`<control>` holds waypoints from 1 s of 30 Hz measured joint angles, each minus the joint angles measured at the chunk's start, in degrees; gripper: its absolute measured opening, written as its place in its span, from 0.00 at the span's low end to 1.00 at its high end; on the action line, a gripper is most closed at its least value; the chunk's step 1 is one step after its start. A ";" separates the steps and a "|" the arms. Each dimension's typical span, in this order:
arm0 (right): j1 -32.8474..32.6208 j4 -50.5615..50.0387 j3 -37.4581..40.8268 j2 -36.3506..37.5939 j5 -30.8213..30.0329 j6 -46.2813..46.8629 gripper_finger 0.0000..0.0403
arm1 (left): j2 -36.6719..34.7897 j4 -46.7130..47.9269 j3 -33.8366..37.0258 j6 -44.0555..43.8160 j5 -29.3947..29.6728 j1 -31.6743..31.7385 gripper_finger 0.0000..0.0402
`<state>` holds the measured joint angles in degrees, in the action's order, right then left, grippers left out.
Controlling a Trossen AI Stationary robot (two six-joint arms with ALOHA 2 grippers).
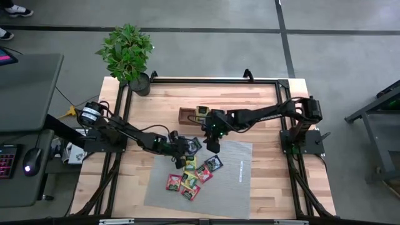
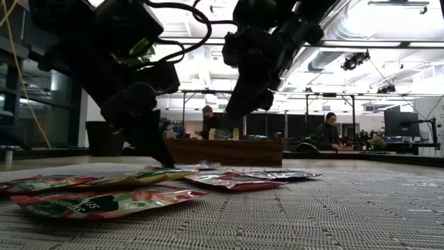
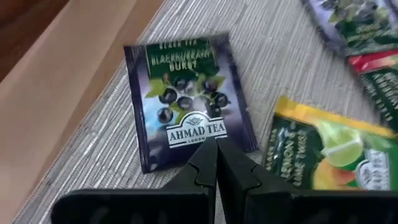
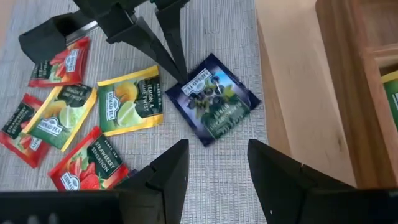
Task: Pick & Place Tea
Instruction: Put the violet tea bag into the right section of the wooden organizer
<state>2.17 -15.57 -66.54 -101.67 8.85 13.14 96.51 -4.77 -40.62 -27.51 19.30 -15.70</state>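
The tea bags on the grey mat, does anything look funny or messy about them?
A bit messy: the tea sachets lie scattered at odd angles, some overlapping. The dark blackcurrant sachet lies apart, turned cornerwise near the mat's edge, with the shut left gripper touching it. Nothing looks torn.

Mat, right quarter [image 1: 240,169]: bare, I can pass freely.
Mat, left: sachets [image 1: 190,178] crowd it.
Mat's far edge: left pincer [image 1: 189,145] and right pincer [image 1: 212,147] nearly meet.
Beyond: wooden tray [image 1: 185,115] blocks.
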 joint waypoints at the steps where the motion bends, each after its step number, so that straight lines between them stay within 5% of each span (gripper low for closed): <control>1: -0.07 0.02 0.00 -0.04 -0.37 0.33 0.40 | 0.00 0.67 0.00 -0.15 0.08 0.04 0.00; 10: -0.08 1.92 0.00 -1.21 -1.12 7.00 0.40 | 2.40 2.03 -0.20 -1.53 0.08 0.28 0.00; 22: 0.46 5.18 -0.02 -4.88 -0.97 32.47 0.40 | 2.97 1.19 -0.07 -1.37 0.45 0.33 0.00; 30: 0.33 7.23 0.00 -8.63 0.79 36.12 0.41 | 3.02 1.22 -0.01 -1.20 0.54 0.32 0.00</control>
<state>2.50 -8.35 -66.54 -110.30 9.64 49.26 99.53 -3.55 -40.63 -28.71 19.84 -15.38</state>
